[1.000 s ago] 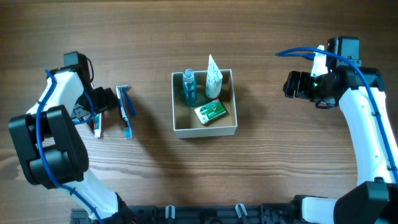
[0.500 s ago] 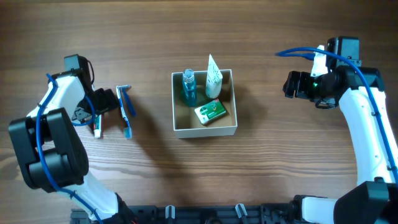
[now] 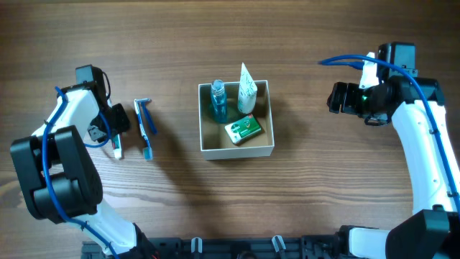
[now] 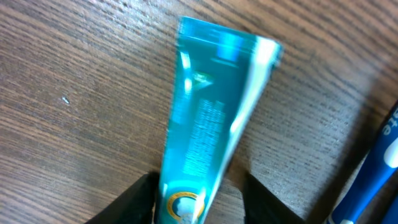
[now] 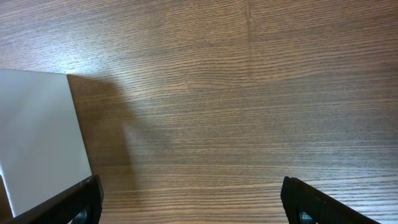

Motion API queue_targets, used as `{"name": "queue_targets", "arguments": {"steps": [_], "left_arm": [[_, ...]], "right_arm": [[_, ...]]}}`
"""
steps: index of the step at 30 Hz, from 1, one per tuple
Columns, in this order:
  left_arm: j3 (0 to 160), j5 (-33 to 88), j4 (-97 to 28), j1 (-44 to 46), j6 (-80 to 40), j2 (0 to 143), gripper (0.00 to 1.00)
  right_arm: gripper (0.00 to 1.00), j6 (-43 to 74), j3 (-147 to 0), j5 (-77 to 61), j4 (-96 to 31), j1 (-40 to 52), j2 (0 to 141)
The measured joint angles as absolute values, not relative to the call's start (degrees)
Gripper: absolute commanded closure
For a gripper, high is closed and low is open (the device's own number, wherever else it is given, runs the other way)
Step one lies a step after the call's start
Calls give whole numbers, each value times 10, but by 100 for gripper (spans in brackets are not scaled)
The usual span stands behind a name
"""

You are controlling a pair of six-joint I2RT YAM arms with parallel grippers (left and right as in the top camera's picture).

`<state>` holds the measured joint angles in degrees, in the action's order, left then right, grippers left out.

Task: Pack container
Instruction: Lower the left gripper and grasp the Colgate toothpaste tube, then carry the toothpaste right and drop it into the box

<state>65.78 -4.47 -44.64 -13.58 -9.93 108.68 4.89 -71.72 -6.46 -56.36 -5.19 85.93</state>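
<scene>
The left gripper point(image 4: 194, 202) stood with jaws apart astride the tube point(image 4: 208, 106) lying on the table, seemingly not yet pinching, ready to lift it; the right gripper point(image 5: 189, 199) hung spread and empty, clear of the container point(image 3: 236, 151), which sat mid-table, part filled, its top left unobstructed.

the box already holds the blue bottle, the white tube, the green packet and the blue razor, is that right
Not quite. The blue razor is not in the container; the overhead view shows it lying on the table to the container's left. The blue bottle, the white tube and the green packet are inside.
</scene>
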Motion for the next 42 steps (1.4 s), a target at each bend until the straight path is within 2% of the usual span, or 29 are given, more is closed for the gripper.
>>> {"name": "queue_targets", "arguments": {"steps": [9,15,19,21,23,34,42], "left_arm": [[658,-45,-458,-136,-99,1087,67],[657,-45,-462,-136,-99,1087,82],[657,-47,-463,-136,-97,1087,84],[657,-47,-463,-136,-97,1087,93],[657,-48,-463,-136,-100,1087,96],[661,-56,-490,-136,-97,1084,96],[750,-62,-615,-130,-97,1074,96]], "right_arm": [[7,49,-717,-65,-564,-52,859],[8,49,-717,-65,-564,-52,859],[8,49,-717,-65,-564,-52,859],[8,49,-717,-65,-564,-52,859],[7,49,-717,-65,-564,-52,859],[7,49,-717,-65,-564,-52,859],[7,49,-717,-65,-564,-52,859]]}}
